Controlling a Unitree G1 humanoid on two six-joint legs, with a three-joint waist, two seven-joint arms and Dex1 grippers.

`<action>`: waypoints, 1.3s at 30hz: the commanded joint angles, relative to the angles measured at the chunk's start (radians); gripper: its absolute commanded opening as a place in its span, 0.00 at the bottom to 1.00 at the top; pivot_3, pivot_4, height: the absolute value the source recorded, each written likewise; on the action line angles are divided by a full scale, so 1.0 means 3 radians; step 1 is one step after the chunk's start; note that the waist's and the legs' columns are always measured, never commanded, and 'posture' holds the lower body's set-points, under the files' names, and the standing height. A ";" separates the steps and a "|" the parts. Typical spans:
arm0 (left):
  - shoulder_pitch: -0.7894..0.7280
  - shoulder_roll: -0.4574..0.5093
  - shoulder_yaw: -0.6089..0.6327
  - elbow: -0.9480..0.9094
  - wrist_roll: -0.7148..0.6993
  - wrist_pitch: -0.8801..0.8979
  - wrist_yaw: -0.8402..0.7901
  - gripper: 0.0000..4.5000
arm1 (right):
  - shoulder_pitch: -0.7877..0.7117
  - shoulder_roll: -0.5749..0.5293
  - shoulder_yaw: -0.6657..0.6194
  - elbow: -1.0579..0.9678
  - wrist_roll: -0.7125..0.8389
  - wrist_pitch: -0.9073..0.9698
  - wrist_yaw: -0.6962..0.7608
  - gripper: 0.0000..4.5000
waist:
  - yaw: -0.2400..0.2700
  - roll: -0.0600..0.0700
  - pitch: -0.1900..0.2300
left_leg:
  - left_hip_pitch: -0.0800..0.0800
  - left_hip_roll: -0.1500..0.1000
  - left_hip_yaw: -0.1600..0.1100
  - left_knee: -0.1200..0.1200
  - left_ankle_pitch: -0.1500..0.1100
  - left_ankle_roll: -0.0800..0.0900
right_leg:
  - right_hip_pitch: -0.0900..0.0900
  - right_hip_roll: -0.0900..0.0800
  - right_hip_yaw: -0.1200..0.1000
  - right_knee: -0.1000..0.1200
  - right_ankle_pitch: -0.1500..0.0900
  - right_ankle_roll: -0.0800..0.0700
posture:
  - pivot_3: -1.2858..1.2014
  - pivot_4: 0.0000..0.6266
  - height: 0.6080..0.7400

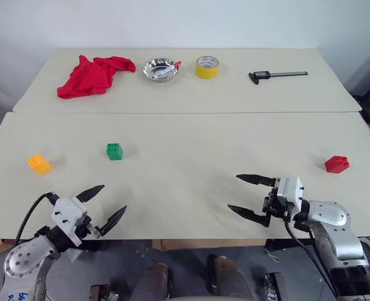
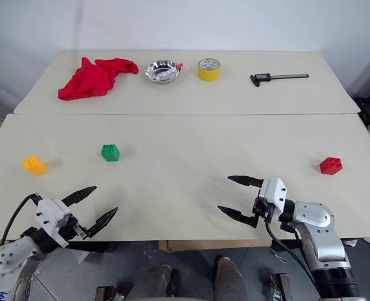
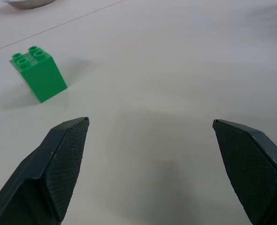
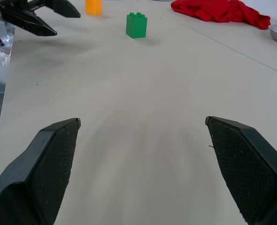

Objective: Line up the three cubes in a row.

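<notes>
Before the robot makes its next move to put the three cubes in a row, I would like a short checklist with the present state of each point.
1. Left gripper open with nothing between its fingers: ok.
2. Right gripper open with nothing between its fingers: ok.
3. All three cubes in sight, each standing free on the near table: green cube, orange-yellow cube, red cube: ok.
4. Cubes already in a row: not ok; the red cube sits far to the right, apart from the other two.
5. Red cloth, metal bowl, yellow tape roll and caliper away from the cubes, on the far table: ok.
</notes>
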 commanded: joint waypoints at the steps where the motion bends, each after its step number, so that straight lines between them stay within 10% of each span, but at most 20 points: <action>1: -0.0069 0.0007 -0.0020 -0.0066 -0.0058 0.0031 0.0007 1.00 | 0.0027 -0.0041 -0.0125 -0.0064 0.0038 -0.0037 -0.0048 1.00 | 0.0000 0.0000 0.0000 | 0.0000 0.0001 0.0000 0.0000 0.0000 0.0000 | 0.0000 0.0000 0.0000 -0.0001 0.0000 0.0000 | 0.52 0.24 1.00; 16: -0.1152 0.0062 -0.0975 -0.0330 -0.0200 0.0425 -0.0522 1.00 | 0.1064 0.0539 -0.2150 -0.0097 0.0193 -0.0014 -0.2143 1.00 | 0.0036 0.0013 -0.0005 | -0.0003 -0.0004 0.0006 -0.0008 -0.0002 0.0001 | -0.0001 0.0008 -0.0006 -0.0007 0.0000 0.0001 | 0.52 0.24 1.00; 39: -0.1356 0.0124 -0.1139 -0.0333 -0.0282 0.0761 -0.0774 1.00 | -0.0715 -0.0440 -0.1464 0.1359 -0.0297 0.1320 -0.2638 1.00 | 0.0003 0.0024 -0.0005 | 0.0000 0.0007 0.0044 -0.0001 -0.0001 0.0004 | -0.0020 0.0018 0.0041 0.0014 0.0001 0.0002 | 0.52 0.24 1.00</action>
